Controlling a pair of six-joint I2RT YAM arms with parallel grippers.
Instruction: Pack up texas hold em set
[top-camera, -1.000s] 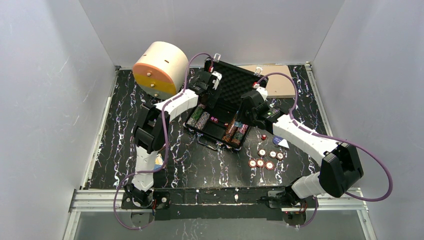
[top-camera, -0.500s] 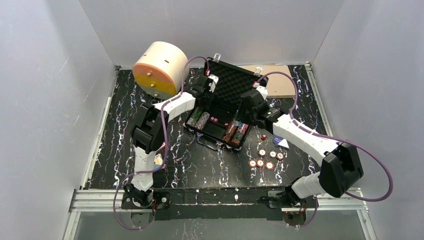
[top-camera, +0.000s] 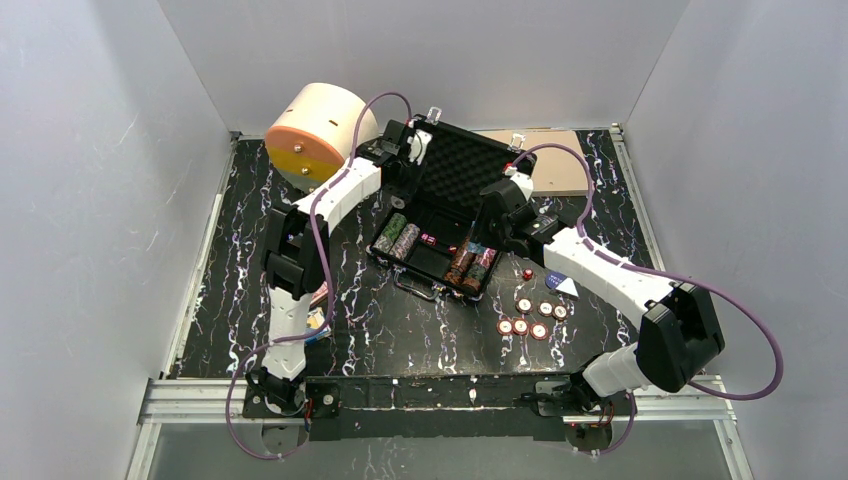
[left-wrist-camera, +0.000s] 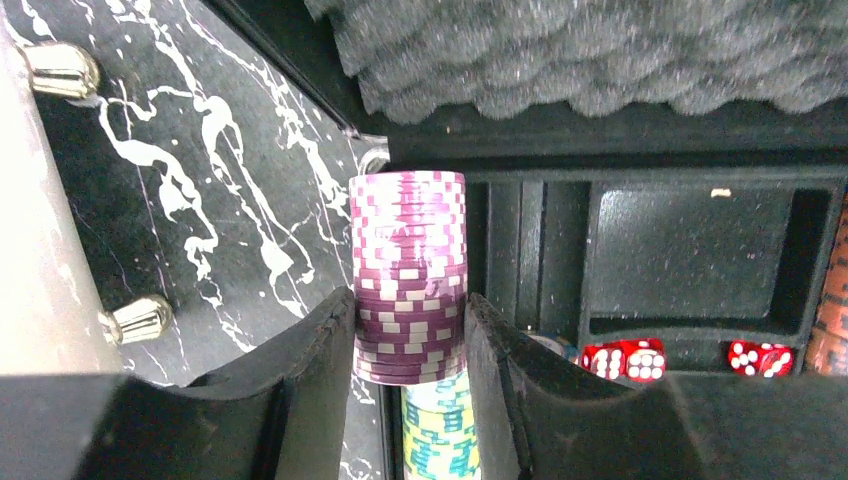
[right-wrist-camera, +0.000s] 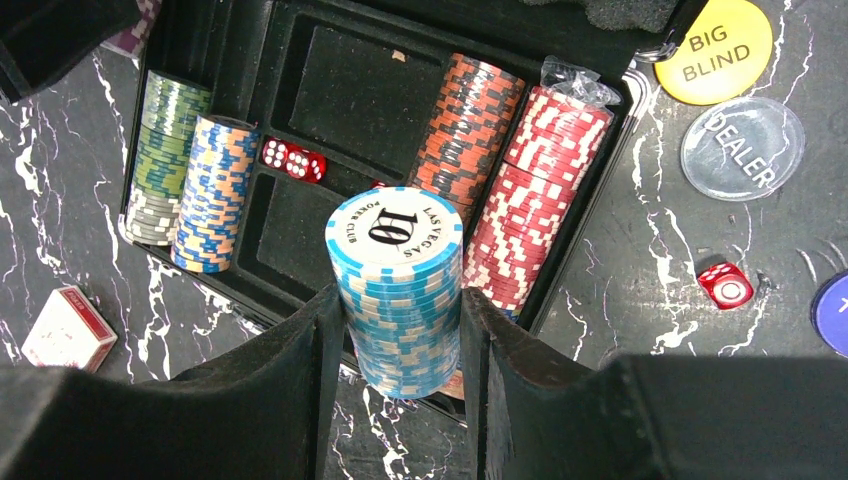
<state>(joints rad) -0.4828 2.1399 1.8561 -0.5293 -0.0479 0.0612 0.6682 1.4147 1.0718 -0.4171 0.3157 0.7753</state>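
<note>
Over the briefcase (top-camera: 465, 172) lying open on the desk (top-camera: 400, 320), the half-closed left fingers (left-wrist-camera: 320, 345) clamp a purple chip stack (left-wrist-camera: 408, 260) near its back left corner and the right fingers (right-wrist-camera: 500, 345) a blue chip stack (right-wrist-camera: 395, 290) above its tray, likely so each slots in whole.

The table (top-camera: 400, 330) here is black with white marble veins. Sitting on it: the open briefcase (top-camera: 465, 170) mid-table, a cream cylinder (top-camera: 320, 135) far left, a tan board (top-camera: 555, 165) far right, loose chips (top-camera: 522, 325) and a red die (right-wrist-camera: 727, 285) right of the case, and a red deck (right-wrist-camera: 68, 328) by its left side.
</note>
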